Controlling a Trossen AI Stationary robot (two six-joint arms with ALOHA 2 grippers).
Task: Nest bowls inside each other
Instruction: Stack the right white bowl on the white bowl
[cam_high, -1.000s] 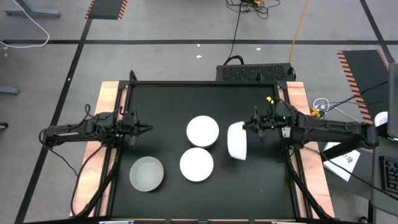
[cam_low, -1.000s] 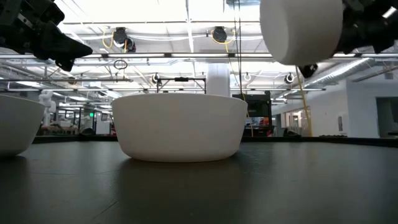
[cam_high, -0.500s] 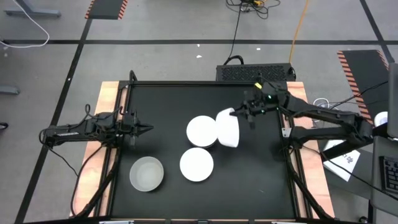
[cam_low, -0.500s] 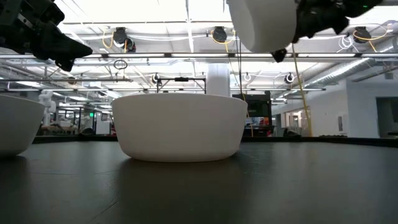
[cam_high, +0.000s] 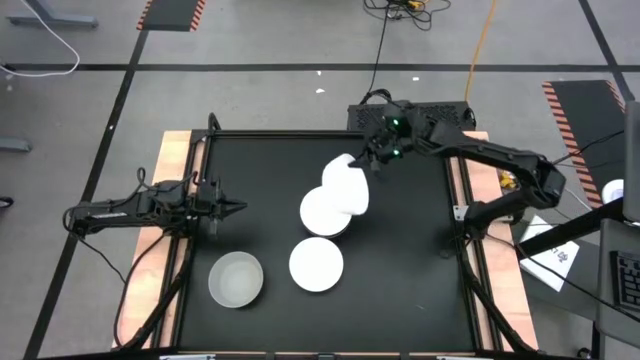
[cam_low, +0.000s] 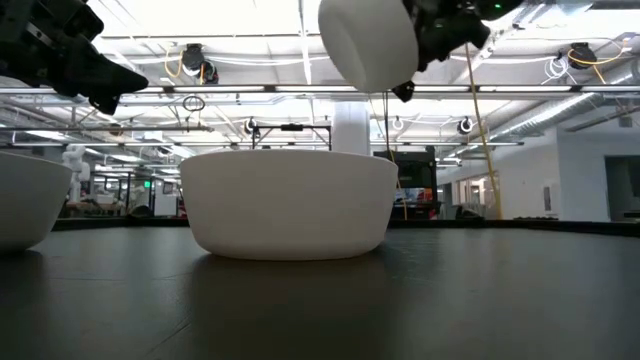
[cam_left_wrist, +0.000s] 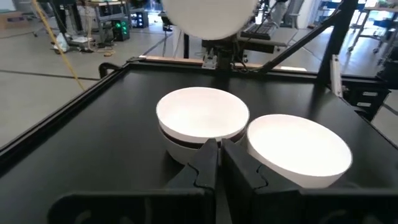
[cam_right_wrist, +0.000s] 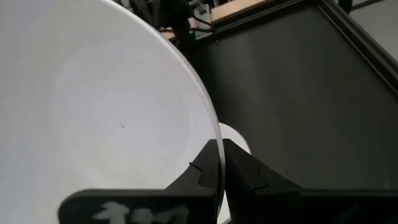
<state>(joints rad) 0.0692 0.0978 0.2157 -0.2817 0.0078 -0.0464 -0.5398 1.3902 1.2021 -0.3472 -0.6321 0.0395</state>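
My right gripper (cam_high: 372, 160) is shut on a white bowl (cam_high: 345, 185), which it carries tilted in the air over the far side of a bowl stack (cam_high: 325, 214). In the left wrist view the stack (cam_left_wrist: 202, 115) has a white bowl on top and a dark rim beneath it. A single white bowl (cam_high: 316, 263) and a pale grey bowl (cam_high: 236, 278) stand on their bases nearer the front edge. My left gripper (cam_high: 235, 208) waits shut above the table's left part, touching nothing. My right gripper pinches the white bowl's rim (cam_right_wrist: 214, 134), one finger inside the bowl and one outside. The fingers reach it from the table's right and far side. The bowl (cam_low: 365, 40) is lifted clear and tipped on its side, its opening turned toward the gripper.
The black mat (cam_high: 260, 170) is bare on its far left and along its right side. A raised frame (cam_high: 455, 200) edges the table. A dark box (cam_high: 410, 115) with cables sits just beyond the far edge.
My right gripper has carried the white bowl toward the table's left and far edge, from the right of the stack to above its far side. The bowl has stayed lifted and has turned somewhat in the hold.
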